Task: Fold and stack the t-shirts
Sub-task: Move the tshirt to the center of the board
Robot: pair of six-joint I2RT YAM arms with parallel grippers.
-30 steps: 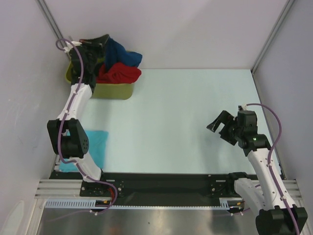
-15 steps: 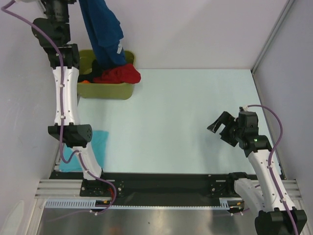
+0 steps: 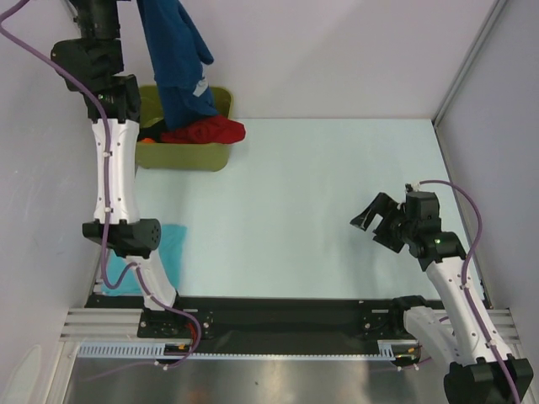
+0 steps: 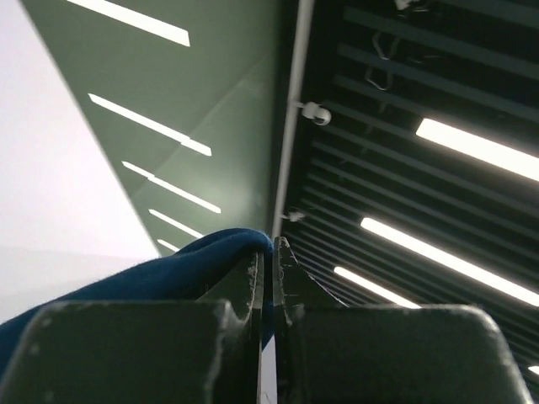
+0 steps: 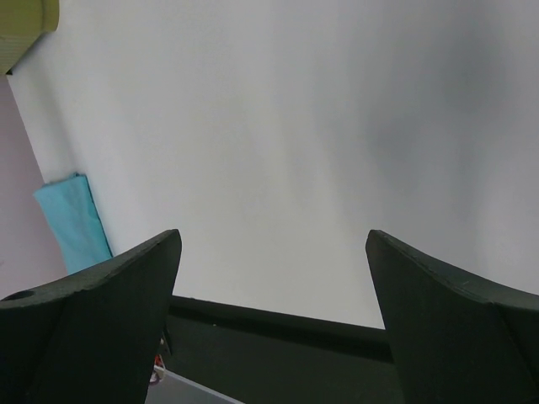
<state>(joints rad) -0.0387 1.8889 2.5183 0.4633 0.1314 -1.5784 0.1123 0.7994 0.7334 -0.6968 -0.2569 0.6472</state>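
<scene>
Fetching step: left claw grips the navy t-shirt, dangling above the bin; right claw wide, empty; next, likely spreading it on the worktop.

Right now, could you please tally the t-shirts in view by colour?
blue tee: 1
red tee: 1
turquoise tee: 1
black tee: 1
orange tee: 1
Total: 5 in view; anything deeper in the bin is hidden.
</scene>
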